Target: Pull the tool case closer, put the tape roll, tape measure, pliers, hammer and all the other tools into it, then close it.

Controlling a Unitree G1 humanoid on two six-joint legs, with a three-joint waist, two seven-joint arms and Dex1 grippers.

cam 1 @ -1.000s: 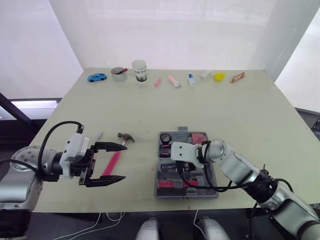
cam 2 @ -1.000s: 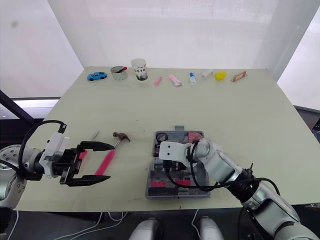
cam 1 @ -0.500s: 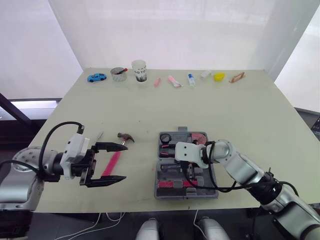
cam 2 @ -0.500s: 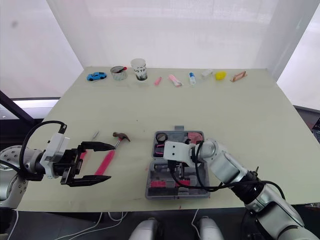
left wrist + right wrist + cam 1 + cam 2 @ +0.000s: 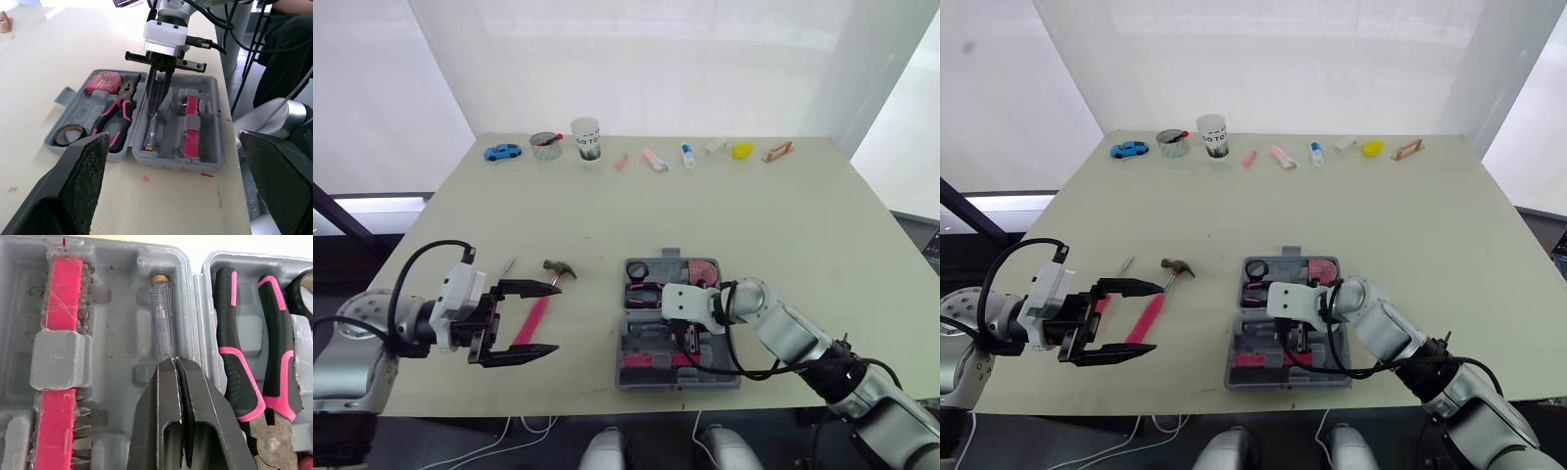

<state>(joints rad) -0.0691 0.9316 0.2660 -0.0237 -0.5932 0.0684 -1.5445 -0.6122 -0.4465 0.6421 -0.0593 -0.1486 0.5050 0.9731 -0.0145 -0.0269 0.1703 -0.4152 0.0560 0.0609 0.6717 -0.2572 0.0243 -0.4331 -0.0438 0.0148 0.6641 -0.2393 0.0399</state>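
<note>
Presses the jaws of the right gripper (image 5: 176, 363) flat together, tips touching one end of a clear tester (image 5: 161, 318); cannot tell whether pinching it. Finds that tester lying in its slot in the case (image 5: 638, 345), open and flat at 5 o'clock on the table (image 5: 754, 215), close to the near edge. Shows, in the same half, a pink bit strip (image 5: 61, 298) beside the tester. Shows, in the half toward 12 o'clock, pliers (image 5: 234, 367), a black tape roll (image 5: 638, 270) and a red tape measure (image 5: 102, 82). Spreads the jaws of the left gripper (image 5: 556, 316) wide at 9 o'clock of the case, gripping nothing. Frames the pink handle of the hammer (image 5: 536, 313) between those fingers, head toward 1 o'clock. Has a pink-handled screwdriver just beside the hammer at its 10 o'clock. Lines up a toy car (image 5: 502, 152), a tin (image 5: 545, 145), a cup (image 5: 586, 138) and small bits along the 12 o'clock edge, well apart from the case.
</note>
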